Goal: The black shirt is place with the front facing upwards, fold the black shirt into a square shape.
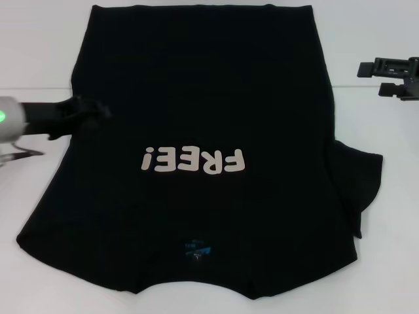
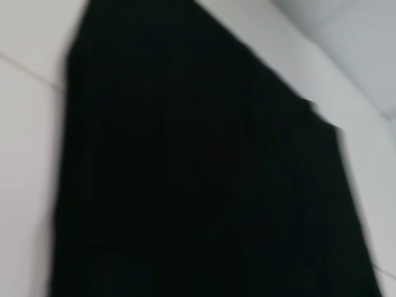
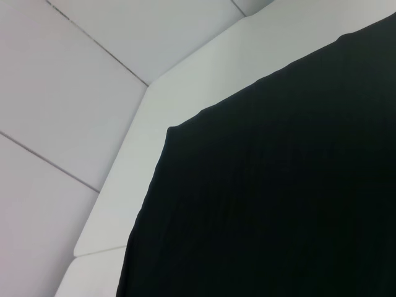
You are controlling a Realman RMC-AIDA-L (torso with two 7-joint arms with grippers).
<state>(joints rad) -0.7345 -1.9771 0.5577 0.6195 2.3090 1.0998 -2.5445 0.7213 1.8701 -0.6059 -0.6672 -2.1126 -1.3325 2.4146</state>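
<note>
L gripper is sitting at the left edge of the black shirt, at about sleeve height; can't tell if its fingers are apart or clamped on cloth, black on black. One shirt is lying flat on the white bench, front up, white "FREE!" lettering reading upside-down w/ the blue neck label nearest the robot. Its right sleeve is sticking out, rumpled. R gripper is hanging off past the shirt's right side, well apart from it; its fingers are wide open.
</note>
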